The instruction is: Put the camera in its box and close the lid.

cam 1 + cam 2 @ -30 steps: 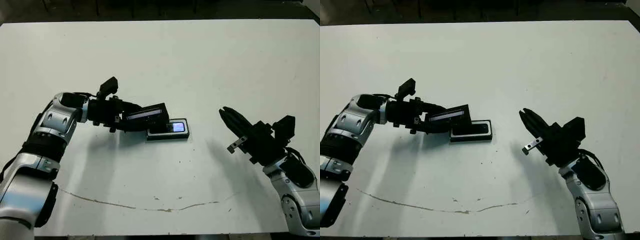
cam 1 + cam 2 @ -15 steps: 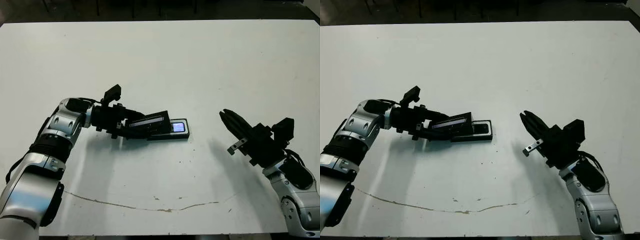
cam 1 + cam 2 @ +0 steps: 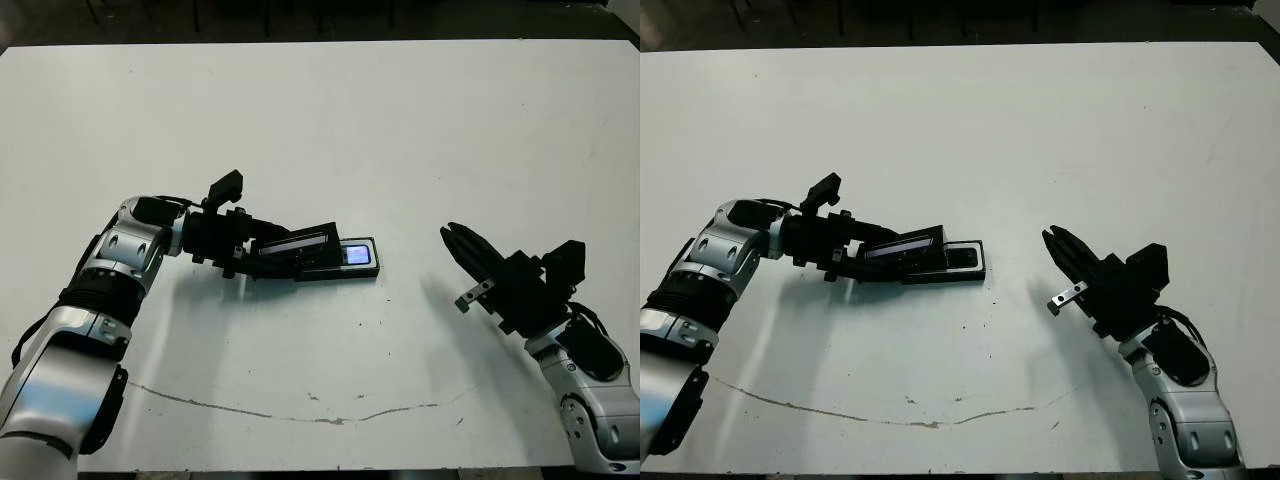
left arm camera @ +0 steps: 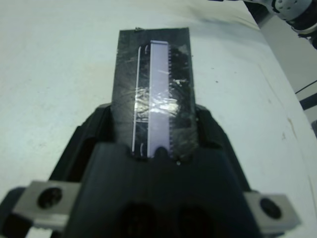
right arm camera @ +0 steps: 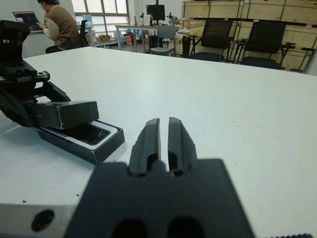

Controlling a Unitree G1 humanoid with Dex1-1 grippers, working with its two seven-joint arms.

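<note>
Now we have lowered the lid [image 3: 295, 246], clamped in the left tool [image 3: 262, 256], onto the box's [image 3: 350, 268] left end; camera [image 5: 85, 133] seated inside. Right tool [image 3: 464, 256] idles pinched, empty.

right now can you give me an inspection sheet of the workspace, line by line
surface: white table, scuffed with a thin brownish line near the front edge.
job's things: slim black camera bar lies in the shallow black box with white lining; black rectangular lid with a pale strip is held tilted over the box's left end, not closed.
clutter: nothing seen.
grippers: left gripper clamps the lid; right gripper is shut, empty, off to the right of the box.
cables: nothing seen on the table.
surroundings: office chairs, desks, and a seated person beyond the table.
</note>
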